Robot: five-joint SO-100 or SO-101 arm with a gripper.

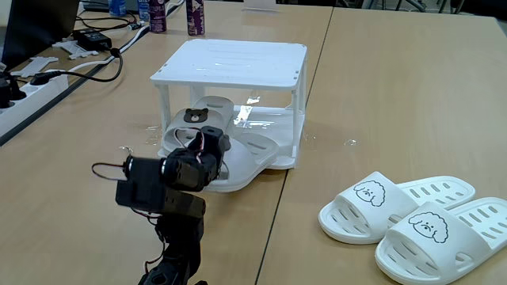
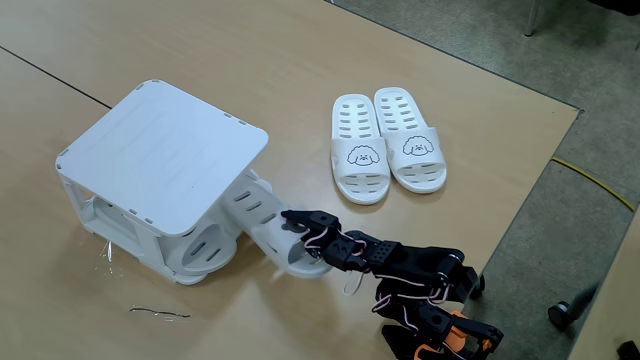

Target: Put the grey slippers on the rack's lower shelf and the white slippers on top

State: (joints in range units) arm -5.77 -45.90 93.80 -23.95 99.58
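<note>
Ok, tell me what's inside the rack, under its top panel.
The grey slippers lie on the lower shelf, toes sticking out past its front edge. One bear-face strap shows; the gripper covers the near slipper's strap. The top hides the heels in the other fixed view.

Wooden table [image 1: 380, 87] with rack [image 1: 230, 63], white slippers [image 1: 412, 218].

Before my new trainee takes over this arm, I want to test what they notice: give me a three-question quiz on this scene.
1. True or false: the two white plastic dog-face slippers sit on the small white slatted rack's top panel.
2. Which shelf holds the light grey bear-face slippers? A) lower B) top
3. Fill in: the arm's black gripper is at a grey slipper's ____ end.

Key: 1 false, they lie side by side on the wooden table; 2 A; 3 toe.
</note>
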